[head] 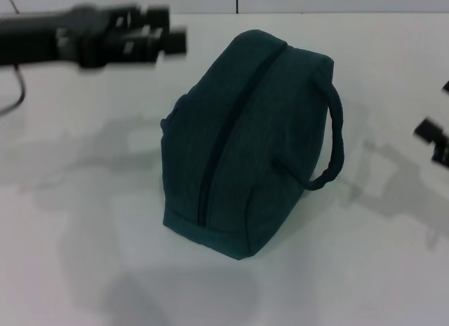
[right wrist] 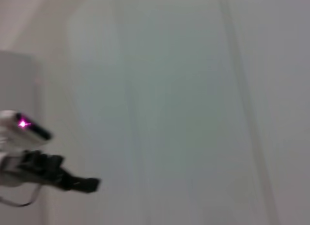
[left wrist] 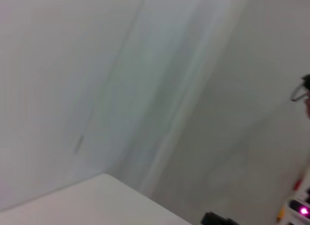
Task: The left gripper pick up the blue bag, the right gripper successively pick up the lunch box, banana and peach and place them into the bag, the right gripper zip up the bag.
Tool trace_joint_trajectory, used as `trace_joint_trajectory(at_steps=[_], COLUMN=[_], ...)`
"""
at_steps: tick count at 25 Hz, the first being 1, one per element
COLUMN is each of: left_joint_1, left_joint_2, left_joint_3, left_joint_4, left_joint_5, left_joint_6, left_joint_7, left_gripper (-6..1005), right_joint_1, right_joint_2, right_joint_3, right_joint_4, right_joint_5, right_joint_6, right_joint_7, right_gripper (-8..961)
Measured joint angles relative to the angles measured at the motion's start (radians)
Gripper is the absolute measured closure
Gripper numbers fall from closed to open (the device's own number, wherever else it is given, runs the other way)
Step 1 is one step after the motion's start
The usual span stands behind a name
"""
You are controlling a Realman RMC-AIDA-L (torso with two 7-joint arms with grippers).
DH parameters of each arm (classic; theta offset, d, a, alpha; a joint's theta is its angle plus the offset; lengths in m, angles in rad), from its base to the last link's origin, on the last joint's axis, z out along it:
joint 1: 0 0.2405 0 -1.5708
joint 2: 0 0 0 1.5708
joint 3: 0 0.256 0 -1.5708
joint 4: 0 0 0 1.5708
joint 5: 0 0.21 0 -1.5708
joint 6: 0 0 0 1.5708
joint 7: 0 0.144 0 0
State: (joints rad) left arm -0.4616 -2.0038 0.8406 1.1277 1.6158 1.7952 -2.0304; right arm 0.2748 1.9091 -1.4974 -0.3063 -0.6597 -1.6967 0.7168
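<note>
The blue bag stands on the white table in the head view. Its dark zipper line runs shut along the top, and one loop handle hangs on its right side. My left gripper hovers above the table to the bag's upper left, open and empty. It shows again far off as the left gripper in the right wrist view. My right gripper is cut off by the right edge, well clear of the bag, its fingers apart and empty. The lunch box, banana and peach are out of view.
Both wrist views show mostly blank pale wall. A corner of the table shows in the left wrist view. A pink light glows at that view's edge.
</note>
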Motion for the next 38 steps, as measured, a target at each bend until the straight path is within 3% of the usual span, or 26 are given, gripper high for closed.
trace_joint_trajectory(at_steps=[5, 9, 12, 22, 29, 38], left_joint_1=[0.119, 0.184, 0.219, 0.301, 0.343, 0.34], left_joint_2=[-0.007, -0.057, -0.081, -0.078, -0.076, -0.079], left_joint_3=[0.009, 0.01, 0.006, -0.042, -0.105, -0.137], left_joint_4=[-0.002, -0.011, -0.05, -0.202, -0.25, -0.275], left_joint_5=[0.046, 0.196, 0.265, 0.295, 0.289, 0.27], left_joint_6=[0.089, 0.096, 0.094, 0.091, 0.102, 0.119], left_joint_7=[0.168, 0.366, 0.505, 0.74, 0.809, 0.829], left_gripper=[104, 105, 105, 110, 127, 140], right_joint_1=[0.013, 0.015, 0.007, -0.036, -0.039, -0.039], right_joint_2=[-0.01, -0.003, 0.015, 0.06, 0.067, 0.069], right_joint_3=[0.0, 0.0, 0.0, -0.001, -0.002, 0.002], right_joint_4=[-0.003, 0.006, 0.019, 0.024, 0.024, 0.01], right_joint_5=[-0.147, -0.248, -0.296, -0.414, -0.418, -0.403], right_joint_6=[-0.034, -0.022, -0.003, 0.067, 0.076, 0.066], right_joint_7=[0.0, -0.028, -0.082, -0.103, -0.107, -0.106], right_gripper=[108, 109, 109, 109, 108, 108])
